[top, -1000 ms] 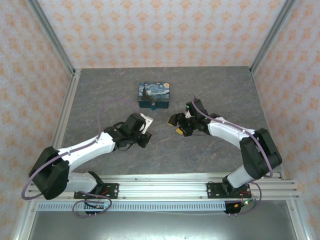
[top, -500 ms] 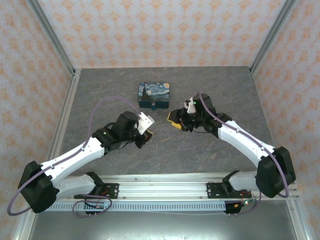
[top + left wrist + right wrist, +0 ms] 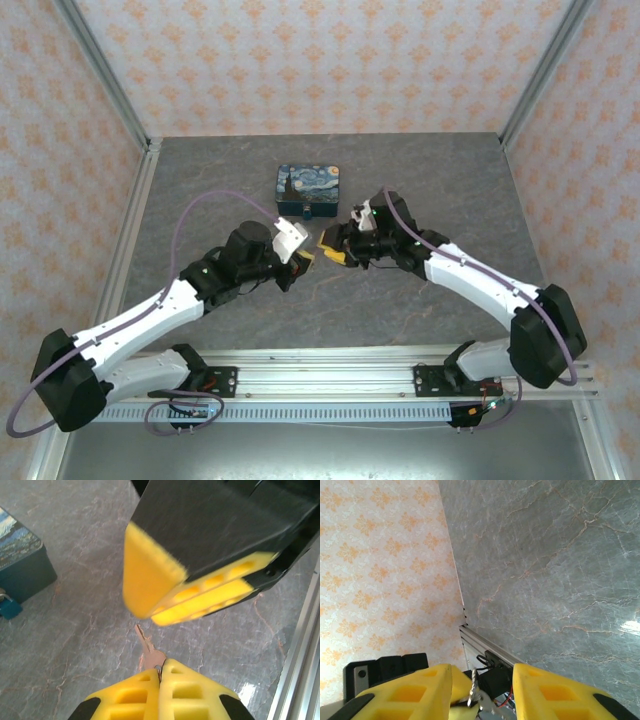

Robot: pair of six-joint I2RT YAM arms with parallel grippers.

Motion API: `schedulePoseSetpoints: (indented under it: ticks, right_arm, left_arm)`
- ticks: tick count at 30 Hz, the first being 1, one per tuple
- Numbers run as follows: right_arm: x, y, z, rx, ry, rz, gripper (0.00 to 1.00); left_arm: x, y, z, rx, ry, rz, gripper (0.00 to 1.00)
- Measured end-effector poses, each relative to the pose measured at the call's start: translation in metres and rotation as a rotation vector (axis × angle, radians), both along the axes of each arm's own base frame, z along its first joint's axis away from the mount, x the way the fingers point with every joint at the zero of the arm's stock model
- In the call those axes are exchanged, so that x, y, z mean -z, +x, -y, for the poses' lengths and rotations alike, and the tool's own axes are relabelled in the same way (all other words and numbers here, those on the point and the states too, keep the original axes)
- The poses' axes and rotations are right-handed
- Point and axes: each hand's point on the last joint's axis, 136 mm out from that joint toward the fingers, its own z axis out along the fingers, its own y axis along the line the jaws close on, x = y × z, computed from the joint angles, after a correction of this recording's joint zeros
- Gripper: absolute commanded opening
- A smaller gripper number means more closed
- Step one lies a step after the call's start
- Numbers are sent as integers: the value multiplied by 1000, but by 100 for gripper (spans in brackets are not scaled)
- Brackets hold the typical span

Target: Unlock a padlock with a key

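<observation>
Left wrist: padlock point(image 3: 9, 608) left of left hand point(image 3: 160, 669)

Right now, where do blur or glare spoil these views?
Left wrist: the black, yellow-padded right gripper looms soft-edged, the small silvery key is sharp, glare whitens the grey marbled tabletop. Right wrist: tabletop glare at the frame's right edge. Top external: even, sharp.

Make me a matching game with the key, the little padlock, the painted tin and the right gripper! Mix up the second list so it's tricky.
Things:
1. key
2. padlock
3. painted tin
4. right gripper

Clues:
A. jaws apart
B. teal, at the tin's front
C. pinched in the shut left gripper
D. starry night sky painted on its lid

Pairs: 1-C, 2-B, 3-D, 4-A
</observation>
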Motion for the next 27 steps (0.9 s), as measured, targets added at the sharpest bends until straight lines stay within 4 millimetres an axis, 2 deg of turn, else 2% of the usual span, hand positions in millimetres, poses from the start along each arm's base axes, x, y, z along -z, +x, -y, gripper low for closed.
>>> schedulePoseSetpoints:
  ticks: [6, 11, 14, 19, 25, 26, 27]
  right_arm:
    - [6, -3, -6, -6, -2, -30, 35]
    - [9, -4, -11, -7, 1, -48, 30]
    - [10, -4, -12, -6, 3, -54, 22]
    - [7, -2, -13, -3, 9, -52, 0]
    - [5, -1, -13, -7, 3, -33, 0]
    - [5, -1, -13, -8, 2, -31, 0]
    - [5, -1, -13, -9, 2, -28, 0]
  left_arm:
    - [-5, -5, 4, 21, -21, 13, 0]
    - [-5, -7, 4, 26, -23, 14, 0]
    - [-5, -7, 4, 26, -23, 14, 0]
    - [-3, -7, 4, 26, -20, 11, 0]
    - [-1, -8, 4, 26, -15, 8, 0]
    - [-1, -8, 4, 24, -14, 8, 4]
    - [0, -8, 3, 20, -14, 4, 19]
